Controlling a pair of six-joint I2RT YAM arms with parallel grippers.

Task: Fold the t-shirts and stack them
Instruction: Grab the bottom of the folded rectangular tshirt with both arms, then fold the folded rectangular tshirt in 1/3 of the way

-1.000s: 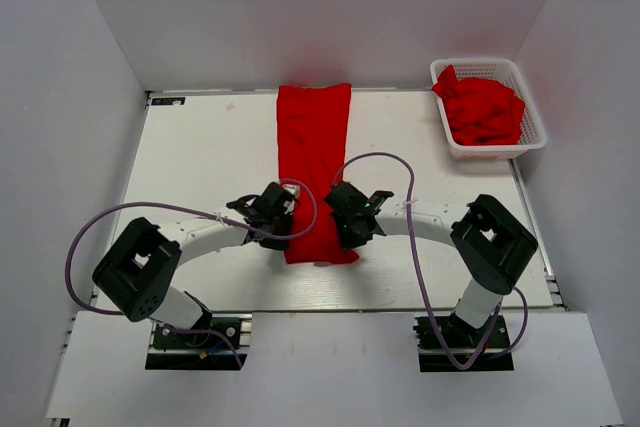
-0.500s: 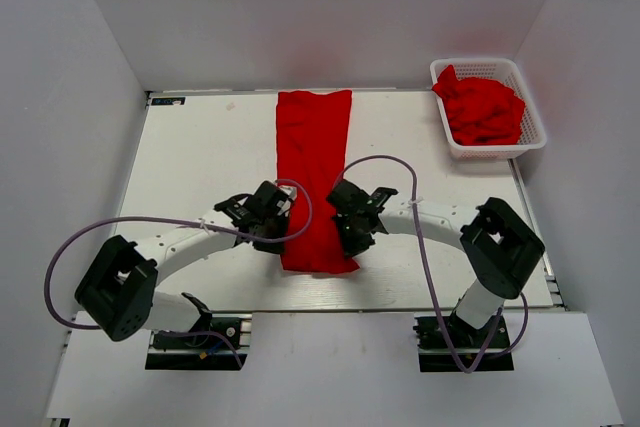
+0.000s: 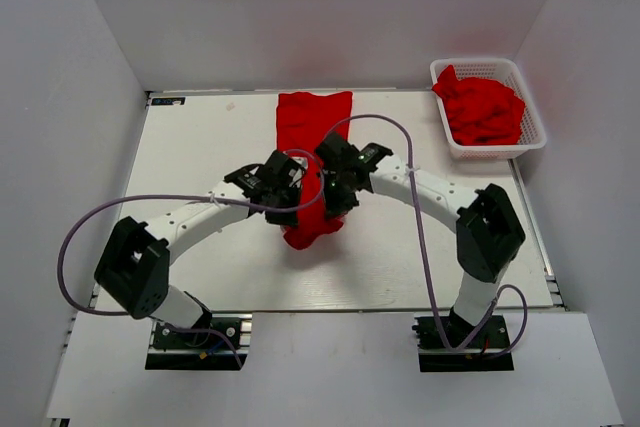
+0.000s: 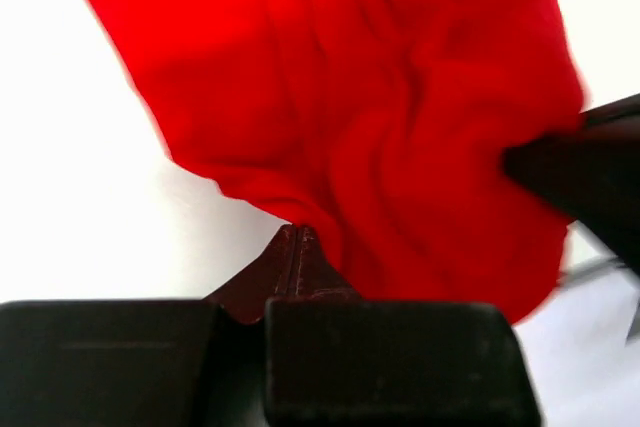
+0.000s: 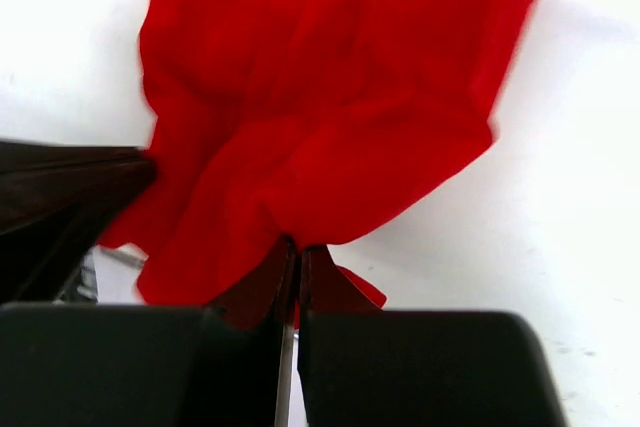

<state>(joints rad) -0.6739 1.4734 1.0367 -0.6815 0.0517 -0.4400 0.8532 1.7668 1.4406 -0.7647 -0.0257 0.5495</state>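
A white plastic lattice basket [image 3: 536,135] sits at the far right corner of the desk [image 3: 200,147] and holds a crumpled heap of red t-shirts [image 3: 485,109]. Another red t-shirt [image 3: 312,125], folded into a long strip, lies mid-desk. Its far end is flat near the back edge and its near end is bunched up between the arms. The left gripper [image 4: 297,239] and right gripper [image 5: 298,252] sit close together, each with its jaws closed on that bunched end.

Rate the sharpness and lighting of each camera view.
Top external: sharp and evenly lit, hardly any shadow; the t-shirt is saturated red with few folds readable. Left wrist: the cloth's edges are smeared, the left gripper dark and close to the lens. Right wrist: likewise smeared edges, the table nearly featureless white.
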